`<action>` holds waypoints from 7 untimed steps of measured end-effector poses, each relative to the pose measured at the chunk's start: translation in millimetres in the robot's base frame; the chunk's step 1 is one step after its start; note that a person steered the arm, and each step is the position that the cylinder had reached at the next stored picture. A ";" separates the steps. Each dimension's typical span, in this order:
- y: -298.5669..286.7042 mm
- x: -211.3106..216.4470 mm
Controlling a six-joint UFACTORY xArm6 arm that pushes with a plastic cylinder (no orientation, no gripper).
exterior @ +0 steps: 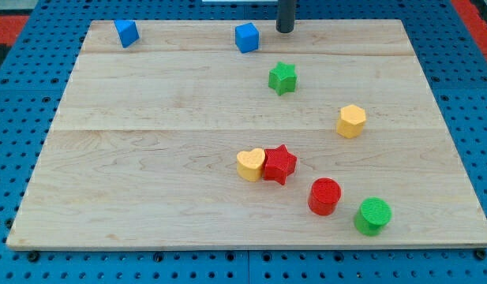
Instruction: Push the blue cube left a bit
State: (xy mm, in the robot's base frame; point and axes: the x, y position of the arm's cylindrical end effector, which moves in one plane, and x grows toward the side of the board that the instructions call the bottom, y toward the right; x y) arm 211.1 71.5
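A blue cube (246,37) sits near the view's top, at the middle of the wooden board (148,181). A second blue block (126,32) lies at the top left. My tip (285,30) is at the top edge, just right of the blue cube and apart from it by a small gap.
A green star (282,78) lies below and right of the cube. A yellow hexagon (350,121) is at the right. A yellow heart (250,164) touches a red star (279,164) at the centre. A red cylinder (324,196) and a green cylinder (372,215) are at the lower right.
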 end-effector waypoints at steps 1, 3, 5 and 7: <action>4.7 0.7; 67.5 10.0; -35.1 43.8; -41.1 45.7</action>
